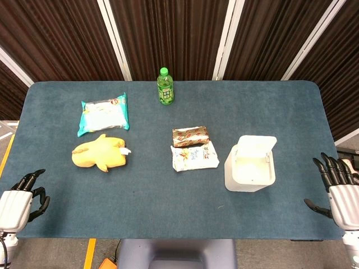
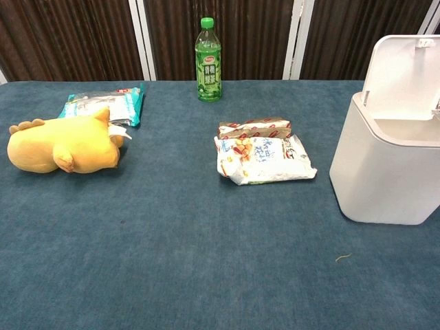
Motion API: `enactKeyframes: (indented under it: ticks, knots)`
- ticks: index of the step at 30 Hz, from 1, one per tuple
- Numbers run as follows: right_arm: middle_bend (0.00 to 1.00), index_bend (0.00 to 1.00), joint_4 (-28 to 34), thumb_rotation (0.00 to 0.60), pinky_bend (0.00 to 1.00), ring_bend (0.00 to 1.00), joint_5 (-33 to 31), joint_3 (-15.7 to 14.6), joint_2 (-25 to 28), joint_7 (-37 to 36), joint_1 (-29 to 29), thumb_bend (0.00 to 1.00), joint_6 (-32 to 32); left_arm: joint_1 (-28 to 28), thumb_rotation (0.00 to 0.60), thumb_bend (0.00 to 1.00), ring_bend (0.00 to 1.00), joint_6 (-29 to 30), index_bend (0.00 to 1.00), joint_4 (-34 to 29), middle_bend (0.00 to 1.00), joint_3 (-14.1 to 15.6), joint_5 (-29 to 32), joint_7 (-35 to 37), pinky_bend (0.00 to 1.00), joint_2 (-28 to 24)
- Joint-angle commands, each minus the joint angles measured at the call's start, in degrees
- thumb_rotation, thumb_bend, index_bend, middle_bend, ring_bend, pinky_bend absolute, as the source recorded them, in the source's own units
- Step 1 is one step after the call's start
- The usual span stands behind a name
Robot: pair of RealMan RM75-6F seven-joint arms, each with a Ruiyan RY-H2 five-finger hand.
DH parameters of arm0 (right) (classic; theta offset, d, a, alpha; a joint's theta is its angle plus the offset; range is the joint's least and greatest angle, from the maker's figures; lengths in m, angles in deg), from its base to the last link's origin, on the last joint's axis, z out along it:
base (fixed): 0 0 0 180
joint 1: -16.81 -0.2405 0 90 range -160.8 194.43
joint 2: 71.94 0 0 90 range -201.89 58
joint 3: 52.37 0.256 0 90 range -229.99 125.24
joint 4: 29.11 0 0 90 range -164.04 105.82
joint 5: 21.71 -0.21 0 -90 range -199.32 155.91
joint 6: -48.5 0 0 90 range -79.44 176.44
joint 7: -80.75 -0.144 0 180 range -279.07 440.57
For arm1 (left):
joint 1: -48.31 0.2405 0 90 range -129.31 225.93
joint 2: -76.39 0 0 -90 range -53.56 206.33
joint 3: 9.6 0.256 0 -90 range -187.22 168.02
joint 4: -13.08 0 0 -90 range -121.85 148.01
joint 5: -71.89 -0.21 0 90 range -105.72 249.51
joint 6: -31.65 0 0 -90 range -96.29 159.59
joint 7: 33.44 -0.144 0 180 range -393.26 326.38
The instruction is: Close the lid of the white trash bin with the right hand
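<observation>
The right hand [image 1: 336,185] is shown at the near right edge of the table [image 1: 269,101], fingers spread and pointing away from the robot, with nothing held. It is seen only from the head view; the chest view does not include it. The left hand [image 1: 25,196] is placed at the near left corner, its fingers loosely curled in over nothing, though the small size of the hand in the picture leaves the degree of curl uncertain.

The white trash bin [image 1: 249,171] is found on the right part of the table, well apart from the right hand and to its left in the picture. Its lid [image 2: 405,75] is raised, hinged at the far side and standing roughly upright, so that the opening is exposed. The closing step has not yet been begun.

Just beside the bin, toward the table's middle, a white snack packet [image 1: 193,157] and a brown snack packet [image 1: 190,135] are laid touching each other. Further out, a yellow plush toy [image 1: 98,152], a blue-edged packet [image 1: 104,114] and a green bottle [image 1: 165,87] are set.

Risks are judged as follows. The bin looks light; if the lid is pushed from the front rather than pressed down from behind, the bin may be slid or tipped backward. A fast approach could knock the bin into the packets. Fingers could be caught between lid and rim.
</observation>
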Motion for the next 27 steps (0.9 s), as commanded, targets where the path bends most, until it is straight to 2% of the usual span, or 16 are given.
enactKeyframes:
  ticks: [1, 12, 16, 20, 27]
  knots:
    - [0.00, 0.00, -0.02, 0.600, 0.13, 0.00, -0.04, 0.07, 0.01, -0.08, 0.15, 0.21, -0.25, -0.25, 0.600, 0.42, 0.20, -0.50, 0.50, -0.25, 0.18, 0.05, 0.02, -0.55, 0.49, -0.05]
    - [0.00, 0.00, 0.66, 0.600, 0.13, 0.00, -0.58, 0.51, -0.54, -0.47, -0.07, 0.23, 0.24, -0.41, 0.600, 0.42, 0.20, -0.78, 0.51, -0.12, 0.18, -0.24, 0.45, 1.61, 0.49, -0.37]
    - [0.09, 0.00, 1.89, 0.600, 0.14, 0.00, -1.01, 1.49, -0.45, -0.24, -1.13, 0.31, 1.14, -0.59, 0.600, 0.42, 0.20, -1.57, 0.51, 0.23, 0.18, -0.37, 1.25, 2.08, 0.49, -0.41]
    - [0.10, 0.00, 8.86, 0.600, 0.14, 0.00, -4.67, 3.97, 2.48, 7.08, -5.61, 0.31, 8.08, -0.77, 0.600, 0.42, 0.20, -2.99, 0.51, -0.07, 0.18, -0.03, 2.01, 2.41, 0.49, -0.99]
    - [0.13, 0.00, 20.27, 0.600, 0.14, 0.00, -9.44, 7.94, 6.73, 14.54, -11.13, 0.31, 14.18, -0.28, 0.600, 0.42, 0.20, -2.47, 0.51, -1.15, 0.18, 0.11, 2.16, 1.45, 0.49, -1.63]
